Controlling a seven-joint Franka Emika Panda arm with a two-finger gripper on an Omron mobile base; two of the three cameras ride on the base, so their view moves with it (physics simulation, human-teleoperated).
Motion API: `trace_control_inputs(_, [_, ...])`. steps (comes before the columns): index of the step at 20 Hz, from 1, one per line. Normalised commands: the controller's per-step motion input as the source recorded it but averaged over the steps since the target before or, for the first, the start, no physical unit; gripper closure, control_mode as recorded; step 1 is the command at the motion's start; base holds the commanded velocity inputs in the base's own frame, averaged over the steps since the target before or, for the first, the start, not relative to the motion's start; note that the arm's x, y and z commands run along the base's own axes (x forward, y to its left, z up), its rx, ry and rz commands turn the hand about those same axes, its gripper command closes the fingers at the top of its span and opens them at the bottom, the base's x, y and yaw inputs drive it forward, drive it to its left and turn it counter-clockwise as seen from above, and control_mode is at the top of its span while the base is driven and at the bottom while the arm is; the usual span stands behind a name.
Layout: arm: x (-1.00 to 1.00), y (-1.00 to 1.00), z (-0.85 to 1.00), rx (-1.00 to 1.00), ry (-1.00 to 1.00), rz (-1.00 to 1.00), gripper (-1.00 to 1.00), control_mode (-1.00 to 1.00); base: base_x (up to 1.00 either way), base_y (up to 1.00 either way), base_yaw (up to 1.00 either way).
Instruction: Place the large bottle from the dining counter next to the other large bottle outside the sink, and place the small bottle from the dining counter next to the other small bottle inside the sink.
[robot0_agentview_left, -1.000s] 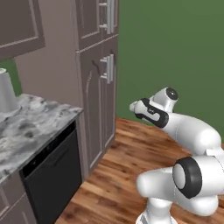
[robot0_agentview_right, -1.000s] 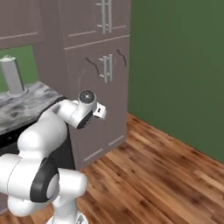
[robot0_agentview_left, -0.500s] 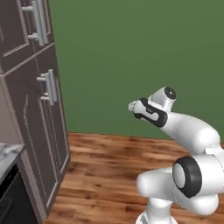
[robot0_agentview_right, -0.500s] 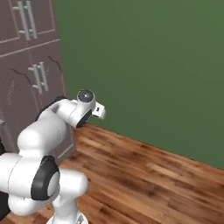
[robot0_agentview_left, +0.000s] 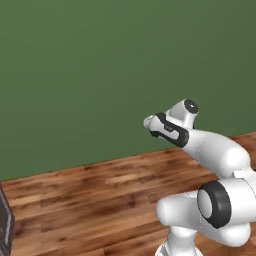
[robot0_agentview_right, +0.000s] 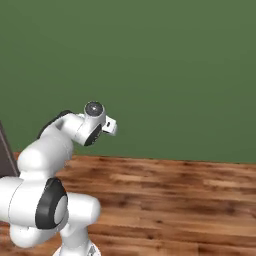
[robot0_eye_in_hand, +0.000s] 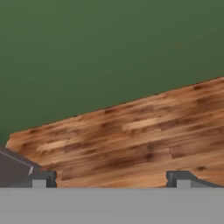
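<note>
Above the wood floor (robot0_agentview_left: 90, 200), before the green wall (robot0_agentview_left: 90, 70), the gripper (robot0_eye_in_hand: 111, 178) hangs with its jaws wide apart and empty, a dark cabinet edge (robot0_eye_in_hand: 13, 168) at its left.

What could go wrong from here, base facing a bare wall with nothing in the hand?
1. No bottle, counter or sink is in sight, just the green wall and wood floor; the base may have to search before any grasp.
2. The arm is stretched forward toward the wall, so driving ahead could run the open, empty hand into it.
3. A dark cabinet edge sits close beside the base; turning that way might clip it.
</note>
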Motion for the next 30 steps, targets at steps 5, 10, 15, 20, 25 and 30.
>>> trace_control_inputs(5, [0.00, 0.00, 0.00, 0.00, 0.00, 0.00, -1.00, 1.00, 0.31, -0.27, -0.67])
trace_control_inputs(10, [0.00, 0.00, 0.00, 0.00, 0.00, 0.00, -1.00, 1.00, 0.48, -0.26, -0.64])
trace_control_inputs(15, [0.00, 0.00, 0.00, 0.00, 0.00, 0.00, -1.00, 1.00, 0.79, -0.23, -0.56])
trace_control_inputs(20, [0.00, 0.00, 0.00, 0.00, 0.00, 0.00, -1.00, 1.00, 0.95, -0.03, -0.49])
trace_control_inputs(25, [0.00, 0.00, 0.00, 0.00, 0.00, 0.00, -1.00, 1.00, 0.98, 0.00, -0.48])
trace_control_inputs(30, [0.00, 0.00, 0.00, 0.00, 0.00, 0.00, -1.00, 1.00, 0.99, 0.00, -0.56])
